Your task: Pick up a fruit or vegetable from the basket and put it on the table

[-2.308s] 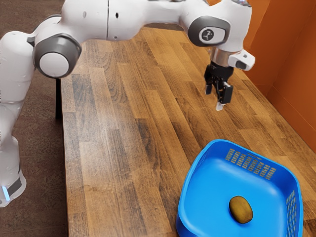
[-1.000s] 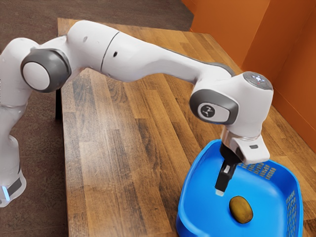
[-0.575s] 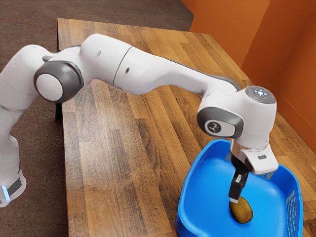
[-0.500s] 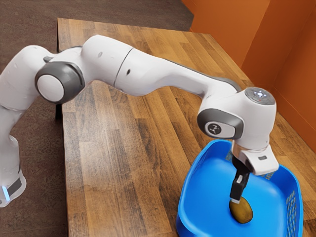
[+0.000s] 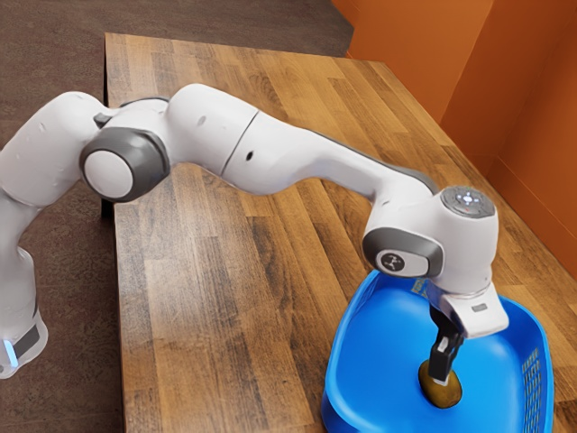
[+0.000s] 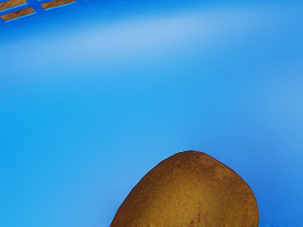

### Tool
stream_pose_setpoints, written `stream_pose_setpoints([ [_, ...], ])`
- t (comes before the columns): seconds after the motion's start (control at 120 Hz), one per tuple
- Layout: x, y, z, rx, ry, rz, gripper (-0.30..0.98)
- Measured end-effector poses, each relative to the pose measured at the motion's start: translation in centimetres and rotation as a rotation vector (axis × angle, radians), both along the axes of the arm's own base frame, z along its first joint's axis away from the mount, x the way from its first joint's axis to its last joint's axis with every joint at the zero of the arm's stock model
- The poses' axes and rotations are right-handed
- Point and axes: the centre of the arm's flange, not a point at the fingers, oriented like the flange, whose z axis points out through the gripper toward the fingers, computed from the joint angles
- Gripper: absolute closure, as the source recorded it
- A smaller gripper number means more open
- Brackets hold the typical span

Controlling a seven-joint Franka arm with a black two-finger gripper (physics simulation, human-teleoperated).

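In the exterior view, a blue basket is sitting on the wooden table between four and five o'clock. Its rim and walls are ringing a brown-yellow fruit; the side toward the fruit's nine o'clock is standing between it and a stretch of bare wood. Slotted wall is rising toward its three o'clock. The orange wall is standing at two o'clock, and dark floor is showing at ten. The arm is reaching across the table, its gripper pointing down inside the basket and covering part of the fruit from its twelve o'clock side. How wide the jaws are standing, and whether they are gripping or touching the fruit, I can't tell.

In the wrist view, the speckled fruit is lying close by the hand against the blue basket floor. Beyond it, wood is showing through the basket's slots.
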Motion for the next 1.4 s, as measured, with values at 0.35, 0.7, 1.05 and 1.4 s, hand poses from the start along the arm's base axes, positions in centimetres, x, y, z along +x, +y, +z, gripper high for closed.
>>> stream_pose_setpoints([
  [0.35,-0.6,-0.5,-2.1,0.099,0.045,-0.150,0.00],
  [0.7,-0.3,-1.1,-2.8,0.177,0.127,-0.264,0.00],
  [1.05,1.1,-1.3,-3.4,0.170,0.055,-0.327,0.00],
  [1.4,2.0,-1.5,-4.5,0.157,0.005,-0.362,0.00],
])
